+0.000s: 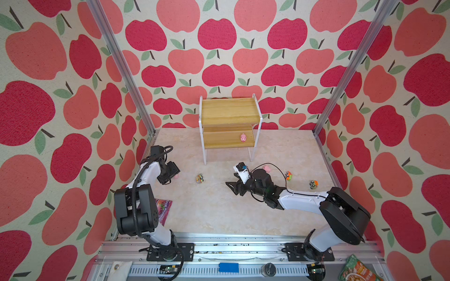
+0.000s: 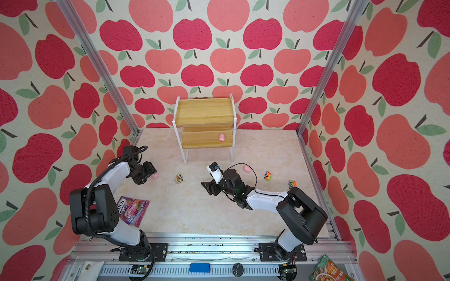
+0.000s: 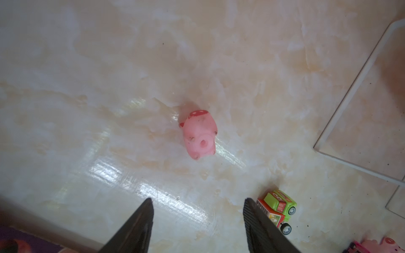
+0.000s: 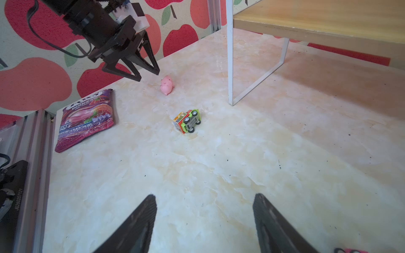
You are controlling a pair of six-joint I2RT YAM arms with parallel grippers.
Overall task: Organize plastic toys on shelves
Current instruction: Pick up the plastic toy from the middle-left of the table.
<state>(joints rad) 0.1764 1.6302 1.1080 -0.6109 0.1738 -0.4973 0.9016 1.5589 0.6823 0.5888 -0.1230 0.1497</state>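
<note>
pink pig (image 3: 200, 134) mid frame; left gripper (image 3: 198, 199) fingers apart above it, right gripper (image 4: 205, 195) apart, empty; round pig may slip from pinch.

Only legible stuff is sitting on the purple snack packet (image 4: 85, 119), which is lying ahead of the right gripper (image 4: 205, 196) and behind the left gripper (image 4: 146, 75), toward that arm's base. It's showing "BERRIES" in white and "BLACK CHERRY" along one edge, while the brand word above is getting lost in glare. A black block (image 4: 16, 197) near that packet is carrying a sideways code starting "JS", digits looking fuzzy. The green pouch (image 2: 328, 270) behind the right gripper is coming out unreadable.
</note>
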